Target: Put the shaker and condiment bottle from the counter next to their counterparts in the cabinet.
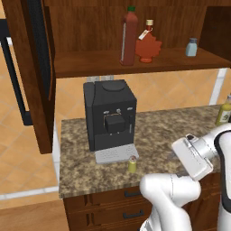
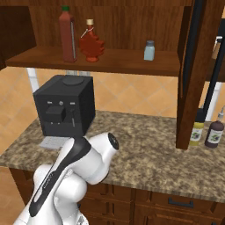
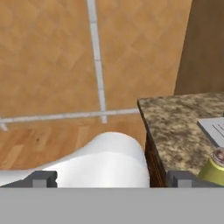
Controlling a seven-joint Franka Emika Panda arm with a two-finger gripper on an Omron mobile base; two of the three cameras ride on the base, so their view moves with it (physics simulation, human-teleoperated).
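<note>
Speckled granite tabletop [image 1: 171, 131] carries, from left to right in the left base view, a black coffee machine [image 1: 109, 115] with its grey drip tray, the shaker [image 1: 132, 164] just in front of the tray's right corner, and a yellowish bottle [image 1: 224, 110] at the far right edge.

Cabinet [image 1: 135, 61] above: door [image 1: 31, 67] swung open at left. On the shelf, left to right: condiment bottle [image 1: 128, 38], upright; maple-leaf bottle [image 1: 147, 45] just beside it on its right; blue shaker [image 1: 191, 47] well apart, further right. So the condiment bottle is already next to its counterpart; the shaker is on the tabletop.

Tool [image 3: 109, 179]: seen in the hand view, two dark tips at the bottom corners, set wide apart, nothing between them. The shaker [image 3: 214, 168] sits at the right edge of that view, just beside the right tip and outside the gap, not touched. The tabletop's corner [image 3: 175, 122] and tiled wall lie ahead of the hand.

View differences: the right base view adds a second, dark bottle [image 2: 215, 132] next to the yellowish one [image 2: 196, 132], beyond the door [image 2: 195, 74]; the robot's arm blocks the spot where the shaker stands. The shelf trio reads in the same order there: condiment bottle [image 2: 67, 34], maple-leaf bottle [image 2: 91, 43], blue shaker [image 2: 149, 50].
</note>
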